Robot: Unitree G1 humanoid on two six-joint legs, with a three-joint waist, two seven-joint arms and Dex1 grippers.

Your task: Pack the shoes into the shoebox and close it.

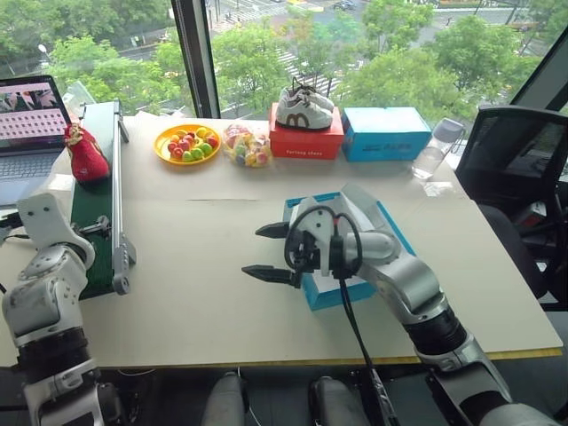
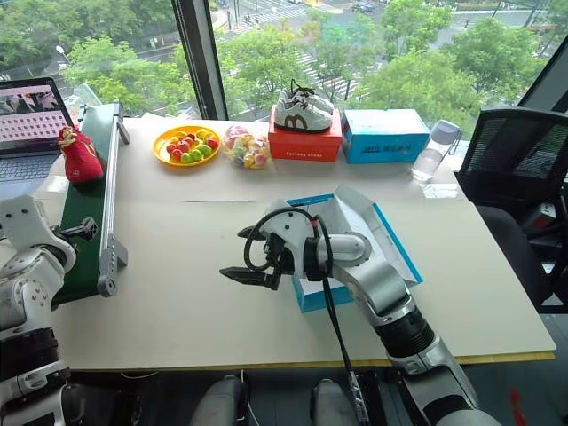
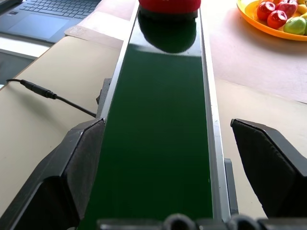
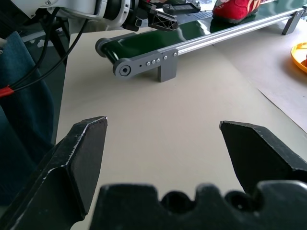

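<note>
Waiting at the green conveyor (image 1: 93, 222), the left gripper (image 3: 168, 158) has its fingers spread wide and empty; best let the red shoes (image 1: 86, 153) ride nearer before closing, shoebox (image 2: 390, 244) open under the right arm.

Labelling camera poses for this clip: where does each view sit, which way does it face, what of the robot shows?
Left eye, right eye: head stereo, looking forward and down over the table to the shoebox; right gripper open.
Left wrist: looks along the green conveyor belt toward a red shoe; own fingers apart.
Right wrist: looks across the table at the belt's end; own fingers apart.
Shared: belt and shoe in all views.
</note>
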